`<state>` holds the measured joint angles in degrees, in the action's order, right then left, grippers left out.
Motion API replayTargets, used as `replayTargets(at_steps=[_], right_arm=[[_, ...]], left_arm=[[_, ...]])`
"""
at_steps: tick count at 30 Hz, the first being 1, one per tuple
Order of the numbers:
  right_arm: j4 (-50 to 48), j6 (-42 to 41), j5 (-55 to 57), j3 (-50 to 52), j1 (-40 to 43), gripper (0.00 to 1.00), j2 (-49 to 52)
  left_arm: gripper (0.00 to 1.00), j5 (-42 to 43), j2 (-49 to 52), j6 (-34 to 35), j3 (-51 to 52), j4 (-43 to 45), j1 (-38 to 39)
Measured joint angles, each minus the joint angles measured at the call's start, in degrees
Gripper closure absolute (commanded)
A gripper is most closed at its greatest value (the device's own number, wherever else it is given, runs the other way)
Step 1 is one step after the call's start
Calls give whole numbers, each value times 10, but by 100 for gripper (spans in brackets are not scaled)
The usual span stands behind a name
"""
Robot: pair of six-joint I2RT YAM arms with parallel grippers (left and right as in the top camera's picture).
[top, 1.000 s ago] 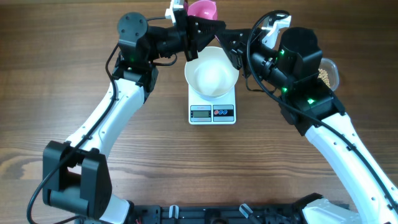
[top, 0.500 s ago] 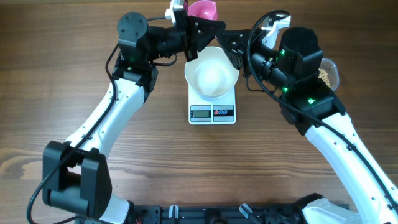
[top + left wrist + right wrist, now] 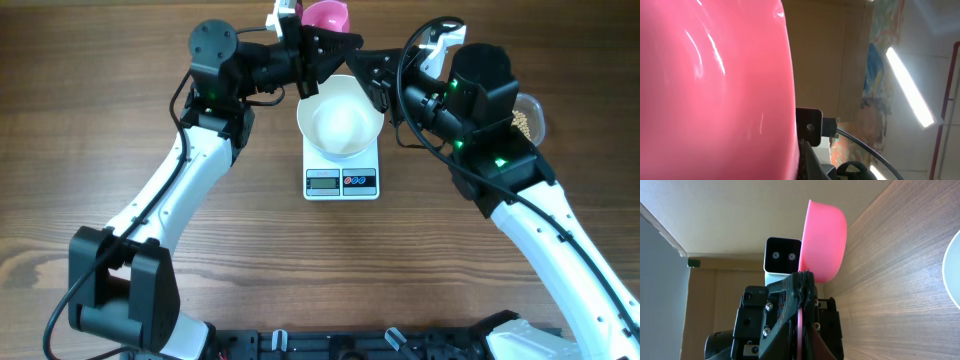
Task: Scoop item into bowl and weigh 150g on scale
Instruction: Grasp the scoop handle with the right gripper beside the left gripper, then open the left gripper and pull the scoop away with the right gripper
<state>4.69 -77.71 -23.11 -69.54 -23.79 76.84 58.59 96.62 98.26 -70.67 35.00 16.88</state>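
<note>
Overhead, the bowl (image 3: pixel 340 120) sits on the scale (image 3: pixel 341 182) on the wooden bench (image 3: pixel 300 260); beans (image 3: pixel 521 122) are half hidden behind the right arm (image 3: pixel 540 220), and the right pincer (image 3: pixel 378 82) is clenched. At the left wrist, the pink scoop (image 3: pixel 710 90), gripped by the left pincer (image 3: pixel 303 42), blocks most of the room (image 3: pixel 865 75). At the right wrist, the bowl is cut off.

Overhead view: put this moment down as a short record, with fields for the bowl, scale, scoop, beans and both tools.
bowl: white, standing on the scale, looks empty
scale: between the two arms, display too small to read
scoop: pink, held up beyond the bowl's far rim
left tool: shut on the scoop's handle
right tool: shut, close by the left tool's tips, high above the bowl; contact with anything unclear
beans: in a clear container on the robot's right, partly hidden by the right arm
</note>
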Motion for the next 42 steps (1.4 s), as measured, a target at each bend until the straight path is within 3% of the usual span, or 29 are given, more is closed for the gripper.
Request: replayTargets(at_steps=[19, 36, 39, 41, 42], right_arm=[[0, 0, 0, 0, 0, 90, 0], [2, 0, 0, 0, 0, 96, 0], [2, 0, 0, 0, 0, 96, 0], [2, 0, -1, 0, 0, 96, 0], [2, 0, -2, 0, 0, 96, 0]], left_arm=[[96, 2, 0, 0, 0, 0, 0], [95, 2, 0, 0, 0, 0, 0], [83, 3, 0, 0, 0, 0, 0], [62, 5, 0, 0, 0, 1, 0], [46, 6, 0, -3, 0, 1, 0]])
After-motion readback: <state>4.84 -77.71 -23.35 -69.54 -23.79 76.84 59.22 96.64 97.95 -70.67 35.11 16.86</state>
